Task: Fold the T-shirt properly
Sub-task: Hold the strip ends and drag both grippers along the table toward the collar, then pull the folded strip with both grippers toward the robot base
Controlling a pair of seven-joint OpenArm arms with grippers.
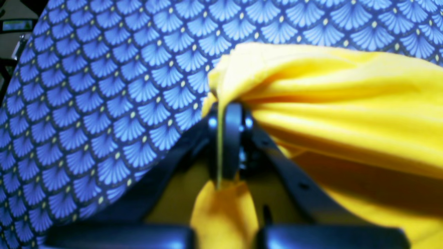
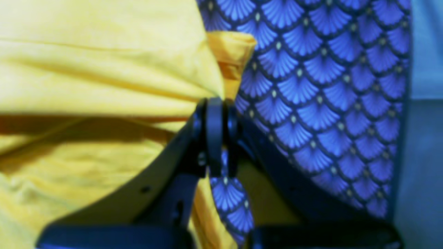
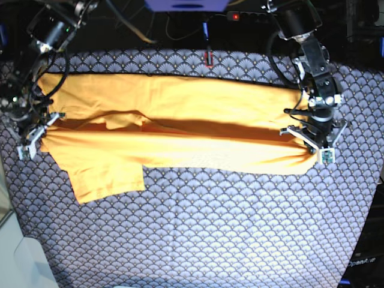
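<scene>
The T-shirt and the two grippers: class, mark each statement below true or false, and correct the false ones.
1. The T-shirt lies on a patterned tablecloth. True.
2. The left gripper is open and clear of the cloth. False: it is shut on the T-shirt's fabric.
3. The right gripper pinches yellow fabric. True.
4. The T-shirt is folded into a small square. False: it is a long band stretched between the two grippers.
5. One sleeve sticks out toward the near edge. True.
</scene>
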